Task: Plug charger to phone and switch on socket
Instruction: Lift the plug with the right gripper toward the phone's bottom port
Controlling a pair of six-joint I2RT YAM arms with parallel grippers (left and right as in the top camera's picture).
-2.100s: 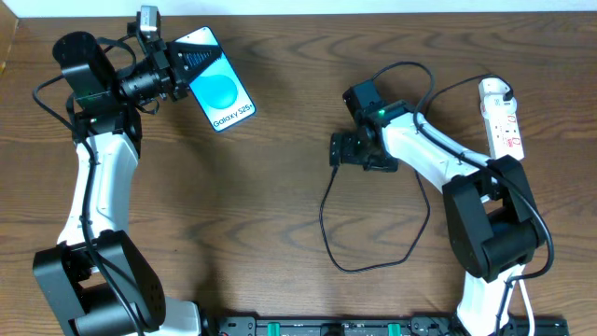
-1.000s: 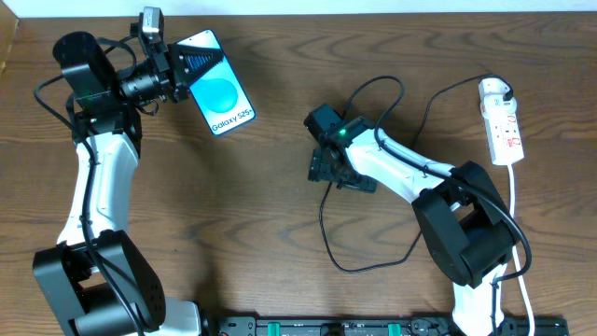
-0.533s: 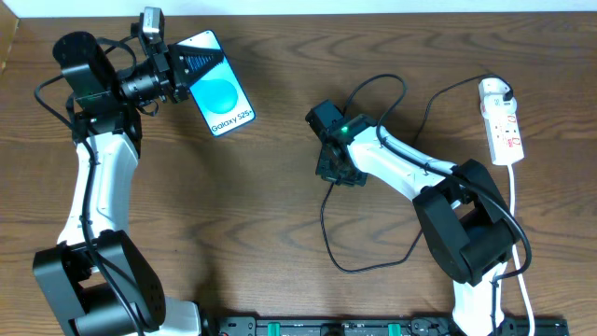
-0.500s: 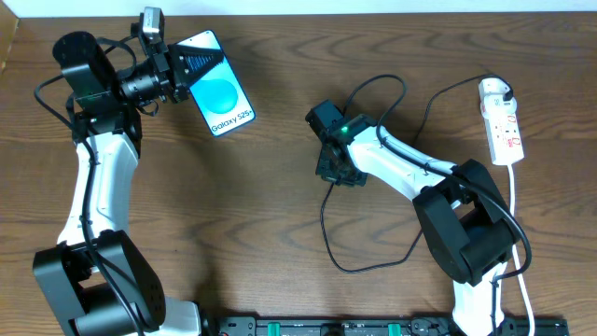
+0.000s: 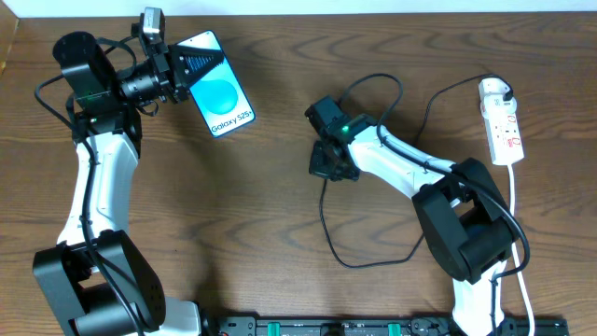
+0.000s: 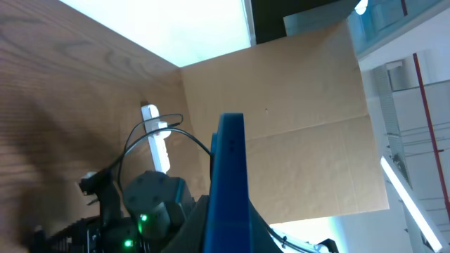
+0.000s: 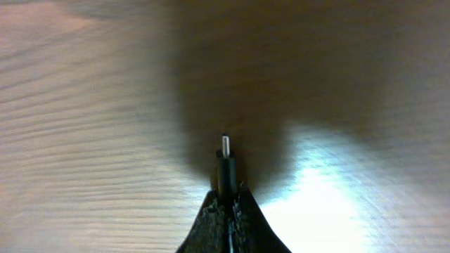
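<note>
Item one, the phone point(image 5: 216, 96): slim, blue-screened, at the far left of the table point(image 5: 280, 280). My left gripper point(image 5: 179, 67) is clamped on its far end, and the end with the lettering is free and faces the middle of the table. The left wrist view shows it edge-on, rising straight out of the grip. I judge it light, rigid and glass-slick. The grip belongs across its front and back faces, clear of the free end, where I expect the port to be. Item two, the charger point(image 5: 322, 217): a thin black cable looping loosely over the middle of the table and running back to a white adapter point(image 5: 494, 91), which seems seated in the far end of the socket point(image 5: 501, 121). My right gripper point(image 5: 328, 164) is closed tight on it just behind the plug tip point(image 7: 224, 151). The tip pokes out straight past my fingertips and hangs above bare wood, well apart from the phone. I judge the cable limp and nearly weightless, so it steers only where pinched. The tip is small, stiff and easily bent if it meets the port askew. Item three, the socket: a narrow white strip at the far right with red switch marks. I cannot tell its switch state.
</note>
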